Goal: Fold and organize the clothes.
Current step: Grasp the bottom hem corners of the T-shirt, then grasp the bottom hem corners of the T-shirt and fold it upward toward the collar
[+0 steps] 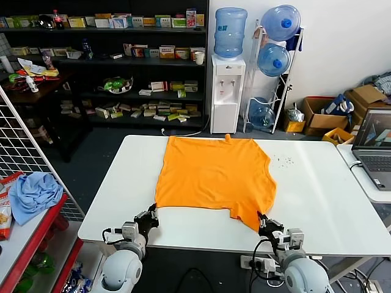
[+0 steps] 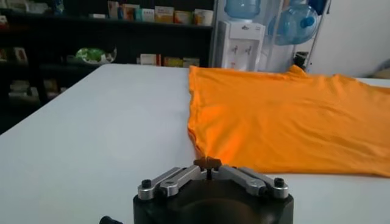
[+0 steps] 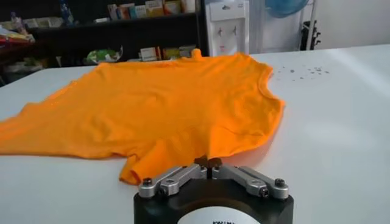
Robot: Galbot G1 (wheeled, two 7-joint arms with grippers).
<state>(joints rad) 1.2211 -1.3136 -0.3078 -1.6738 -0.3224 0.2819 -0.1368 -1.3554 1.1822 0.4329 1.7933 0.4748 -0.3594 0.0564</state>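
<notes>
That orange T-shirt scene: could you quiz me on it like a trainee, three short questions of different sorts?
1. True or false: the orange T-shirt lies spread on the white table.
2. Multiple choice: where are the left gripper and right gripper? A) raised high above the shirt B) at the shirt's near edge, one by each corner C) off the table by the shelves
3. Fill in: the light blue cloth lies on the robot's ____ side.

Key: 1 true; 2 B; 3 left.
</notes>
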